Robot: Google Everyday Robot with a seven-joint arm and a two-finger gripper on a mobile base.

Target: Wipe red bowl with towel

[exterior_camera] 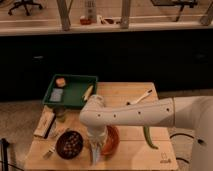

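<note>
The red bowl [112,140] sits on the wooden table [130,112] near its front edge, its left part hidden behind my arm. My gripper [95,141] points straight down at the bowl's left rim, between it and the dark bowl. It is shut on the towel [95,154], a pale limp strip that hangs below it. The strip's lower end reaches the table just left of the red bowl. My white arm reaches in from the right, across the table.
A dark brown bowl [69,145] with speckled contents stands left of the gripper. A green tray [75,95] with small items lies at the back left. A long green vegetable [148,137] lies right of the red bowl and a white utensil [140,97] behind it. A flat package [45,124] lies at the left edge.
</note>
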